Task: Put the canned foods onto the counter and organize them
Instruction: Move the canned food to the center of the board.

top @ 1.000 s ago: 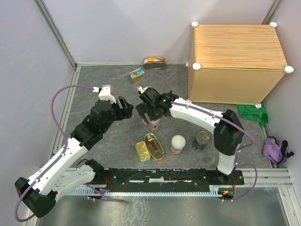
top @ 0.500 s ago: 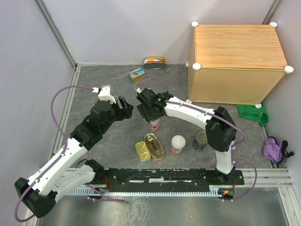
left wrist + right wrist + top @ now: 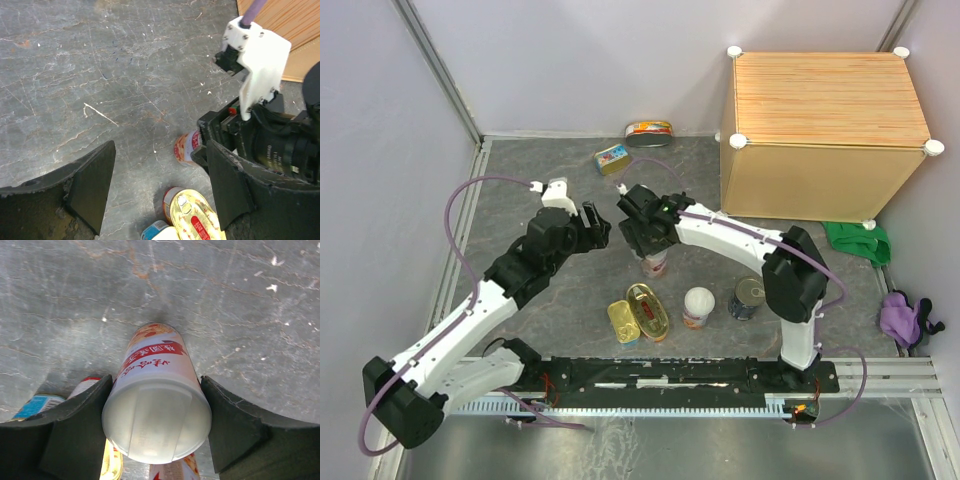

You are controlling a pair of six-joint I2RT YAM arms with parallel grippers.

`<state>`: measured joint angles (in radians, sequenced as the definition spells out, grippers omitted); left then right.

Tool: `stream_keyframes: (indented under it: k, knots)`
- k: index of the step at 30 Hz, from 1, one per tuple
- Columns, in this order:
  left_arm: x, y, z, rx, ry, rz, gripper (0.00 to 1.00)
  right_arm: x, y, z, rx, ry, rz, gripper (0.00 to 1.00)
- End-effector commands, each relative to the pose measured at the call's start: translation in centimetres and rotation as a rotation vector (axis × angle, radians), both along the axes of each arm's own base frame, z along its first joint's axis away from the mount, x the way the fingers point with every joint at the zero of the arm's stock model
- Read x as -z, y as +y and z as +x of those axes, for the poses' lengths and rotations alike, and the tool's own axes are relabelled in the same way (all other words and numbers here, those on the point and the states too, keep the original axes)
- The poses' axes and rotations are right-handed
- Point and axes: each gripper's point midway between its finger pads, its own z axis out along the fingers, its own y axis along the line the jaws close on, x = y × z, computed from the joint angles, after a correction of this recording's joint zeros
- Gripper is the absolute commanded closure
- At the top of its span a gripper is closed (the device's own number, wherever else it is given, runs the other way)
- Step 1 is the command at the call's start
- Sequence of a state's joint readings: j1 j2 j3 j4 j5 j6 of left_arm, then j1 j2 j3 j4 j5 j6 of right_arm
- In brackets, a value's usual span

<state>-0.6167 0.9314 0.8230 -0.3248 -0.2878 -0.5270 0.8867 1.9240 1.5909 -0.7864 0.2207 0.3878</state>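
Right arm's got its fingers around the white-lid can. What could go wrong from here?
1. The right gripper looks clamped only around the top of the white-lidded can; it may tilt or slip on the lift.
2. The left gripper hangs open right beside the right wrist; the arms may clash when the right one swings toward the counter.
3. The oval gold can lies close by; a dropped can would likely hit it.

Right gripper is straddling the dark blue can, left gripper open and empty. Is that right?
No. The right gripper straddles the white-lidded can with the red label, as the right wrist view shows; the dark blue can stands apart, untouched. The left gripper is open and empty.
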Motion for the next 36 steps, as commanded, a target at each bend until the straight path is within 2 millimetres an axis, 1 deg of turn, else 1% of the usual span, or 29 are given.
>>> stream_keyframes:
  k: [1,7,10,14,19,25,28,29,31,36]
  knots:
    - [-3.2,-1.1,1.9,0.003,-0.096,-0.044,0.2,-3.2,-3.5,1.5,0.071,-0.083,-0.007,0.7]
    - [-3.5,-2.7,3.9,0.018,-0.097,-0.036,0.2,-3.6,-7.5,1.7,0.141,-0.085,-0.011,0.71]
    - [-3.9,-3.8,5.0,0.032,-0.099,-0.044,0.2,-3.5,-10.0,1.6,0.185,-0.079,-0.015,0.71]
    - [-4.2,-5.2,6.5,0.047,-0.101,-0.054,0.2,-3.5,-13.1,1.1,0.248,-0.088,-0.012,0.71]
    - [-4.1,-6.5,8.8,0.052,-0.1,-0.012,0.2,-3.4,-16.6,0.3,0.318,-0.101,-0.016,0.71]
    - [-4.4,-8.0,12.3,0.044,-0.096,0.017,0.2,-3.3,-20.1,-0.8,0.395,-0.101,-0.022,0.71]
    - [-4.4,-9.0,14.5,0.038,-0.079,0.015,0.19,-3.3,-21.7,-1.5,0.428,-0.104,-0.028,0.71]
    - [-5.0,-9.1,15.0,0.032,-0.083,0.005,0.19,-3.4,-22.1,-1.8,0.438,-0.106,-0.029,0.71]
    - [-5.4,-9.9,16.7,0.022,-0.076,-0.026,0.19,-3.4,-23.2,-2.4,0.461,-0.107,-0.031,0.71]
    - [-5.2,-11.2,20.3,-0.009,-0.056,-0.087,0.19,-2.8,-25.5,-3.9,0.523,-0.103,-0.031,0.71]
